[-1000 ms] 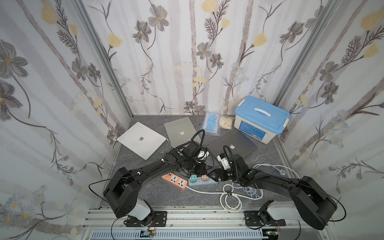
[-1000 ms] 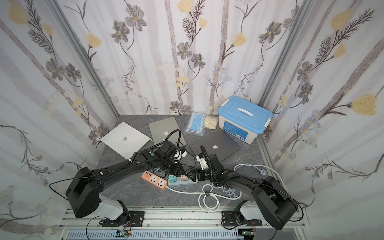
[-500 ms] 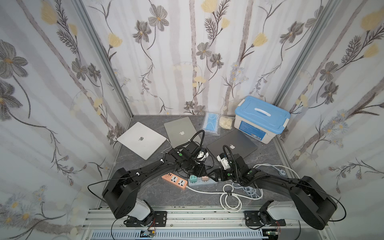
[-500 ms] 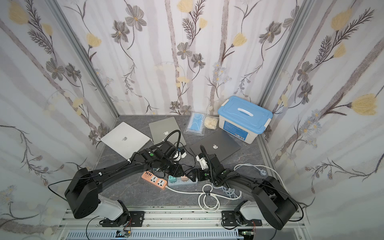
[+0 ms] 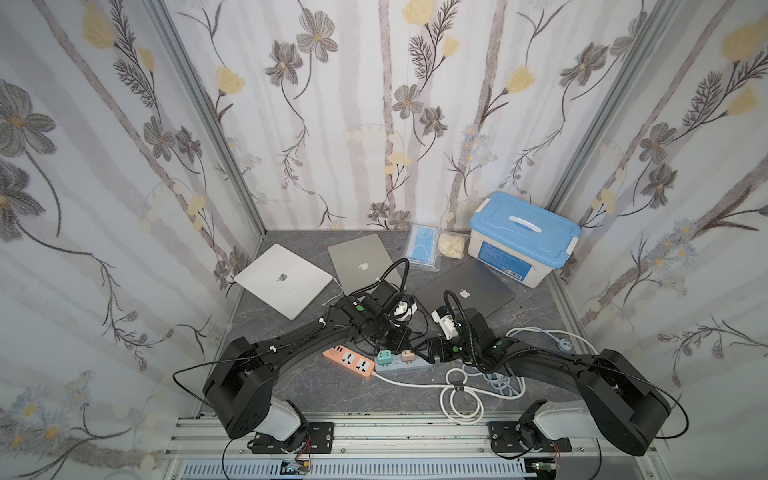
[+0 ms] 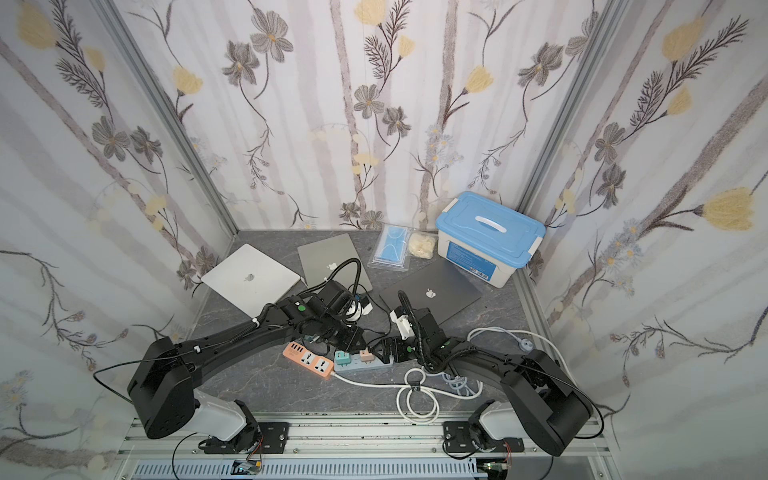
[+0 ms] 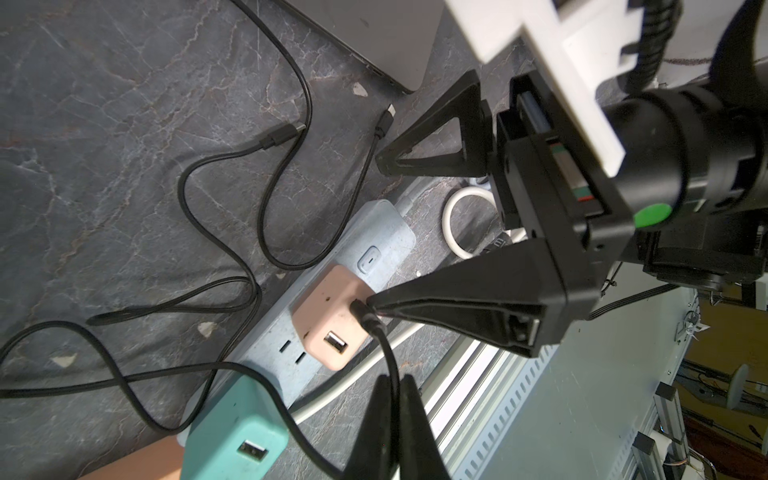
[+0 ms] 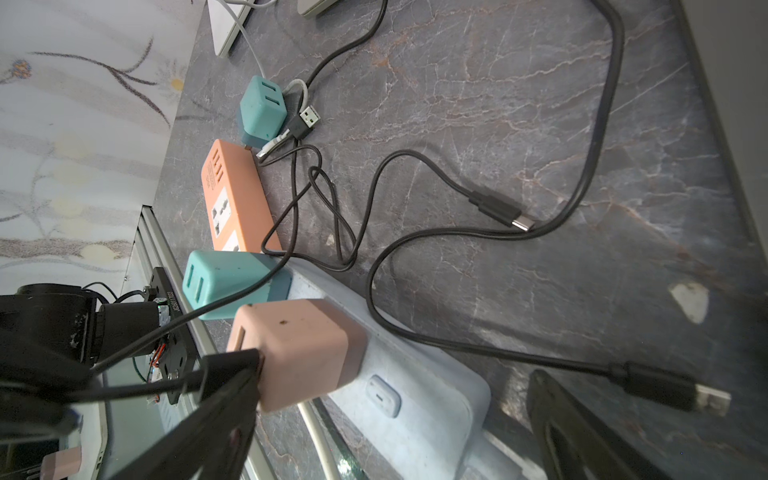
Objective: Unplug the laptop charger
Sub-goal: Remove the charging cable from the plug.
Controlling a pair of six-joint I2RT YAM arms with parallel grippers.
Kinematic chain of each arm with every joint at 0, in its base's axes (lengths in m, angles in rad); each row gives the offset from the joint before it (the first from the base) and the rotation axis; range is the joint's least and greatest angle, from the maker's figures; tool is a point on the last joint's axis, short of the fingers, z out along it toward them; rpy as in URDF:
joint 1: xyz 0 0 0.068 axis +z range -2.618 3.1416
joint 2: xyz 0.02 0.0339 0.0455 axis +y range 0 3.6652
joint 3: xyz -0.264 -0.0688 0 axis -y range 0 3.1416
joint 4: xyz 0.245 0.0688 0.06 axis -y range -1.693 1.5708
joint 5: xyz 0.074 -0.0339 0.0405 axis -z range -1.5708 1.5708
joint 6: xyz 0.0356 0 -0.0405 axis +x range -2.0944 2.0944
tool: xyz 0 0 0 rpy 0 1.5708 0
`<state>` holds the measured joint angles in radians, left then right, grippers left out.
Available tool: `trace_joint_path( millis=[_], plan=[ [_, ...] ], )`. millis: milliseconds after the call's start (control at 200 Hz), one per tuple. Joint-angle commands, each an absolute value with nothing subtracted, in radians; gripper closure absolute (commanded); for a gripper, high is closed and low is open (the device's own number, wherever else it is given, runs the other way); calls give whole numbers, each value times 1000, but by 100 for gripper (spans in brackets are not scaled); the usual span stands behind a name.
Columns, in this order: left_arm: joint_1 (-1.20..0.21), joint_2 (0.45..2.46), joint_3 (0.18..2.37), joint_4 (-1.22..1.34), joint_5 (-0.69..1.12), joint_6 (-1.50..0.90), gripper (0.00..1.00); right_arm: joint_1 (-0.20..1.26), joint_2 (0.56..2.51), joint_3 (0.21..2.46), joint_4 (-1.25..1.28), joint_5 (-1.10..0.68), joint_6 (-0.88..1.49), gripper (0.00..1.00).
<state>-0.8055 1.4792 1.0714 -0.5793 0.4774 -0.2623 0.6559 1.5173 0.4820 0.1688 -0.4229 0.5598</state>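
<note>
The pink charger (image 7: 328, 316) is a small matte cube with rounded corners, plugged into the pale blue power strip (image 7: 386, 232). Its prongs are hidden inside the strip. In both top views it is only a small patch low in the centre of the frame (image 5: 408, 356), crowded by the two black wrists. A black cable (image 7: 384, 345) leaves one of its ports. A fingertip covers the plug, so how deep it sits cannot be told.

The left gripper (image 7: 395, 386) is pinched tight on that cable just beside the charger, and the frame edge cuts its fingers off. The right gripper (image 8: 397, 365) stands wide. It straddles the end of the strip with the charger between its wedge-shaped fingers, and one tip touches the cable plug.

A teal charger (image 7: 237, 432) of the same cube shape sits next along the strip. An orange power strip (image 8: 232, 195) lies beyond it with a second, loose teal cube at its far end. Thin black cables with metal ends loop over the dark grey marbled tabletop (image 7: 124, 124).
</note>
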Motion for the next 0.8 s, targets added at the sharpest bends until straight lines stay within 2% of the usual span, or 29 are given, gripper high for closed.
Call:
trace_joint_path(
  millis=[0, 440, 794],
  plan=[
    [-798, 1462, 1098, -560, 511, -244, 96, 661, 1538, 488, 29, -296, 537, 1],
    [-761, 1444, 1099, -576, 467, -249, 98, 671, 1539, 503, 12, -279, 538, 1],
    [-644, 1657, 1206, -629, 289, -252, 96, 704, 1428, 670, -89, -240, 507, 0]
  ],
)
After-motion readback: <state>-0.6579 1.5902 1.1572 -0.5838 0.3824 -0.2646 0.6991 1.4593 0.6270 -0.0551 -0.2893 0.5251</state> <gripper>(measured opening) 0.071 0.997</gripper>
